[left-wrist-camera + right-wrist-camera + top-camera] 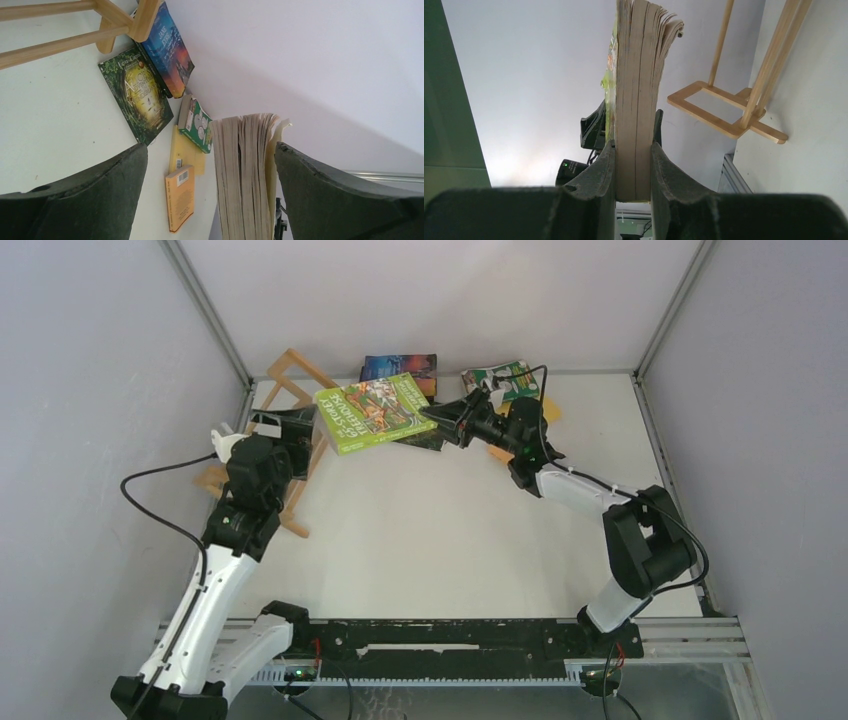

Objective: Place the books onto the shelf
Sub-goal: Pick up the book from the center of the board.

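View from above: clamping the lime-green book (pixel 372 412) by its right edge in the right gripper (pixel 452 422), holding it tilted in the air over the far middle of the table (pixel 450 530); showing white cover lettering, too small for reading. Hanging the left gripper (pixel 268 426), jaws spread wide and holding nothing, at the far left by the shelf (pixel 292 375), sitting askew near the far-left corner. Showing the blue book (pixel 398 367) against the far wall and the green book with white circles (pixel 503 380) to its right.

Left wrist next: framing the lime-green book's page edges between two widely parted fingers (pixel 85 195), touching neither. Showing, flat on the table beyond, the blue book reading "JANE EYRE", the dark green book (pixel 137 92) bearing gold lettering seeming to spell "Alice's Adventures in Wonderland", and the yellow-orange book (pixel 179 200) carrying a barcode sticker.

Right wrist last: pinching the page block tightly between both fingers (pixel 599 170), with the shelf's frame end showing beyond.
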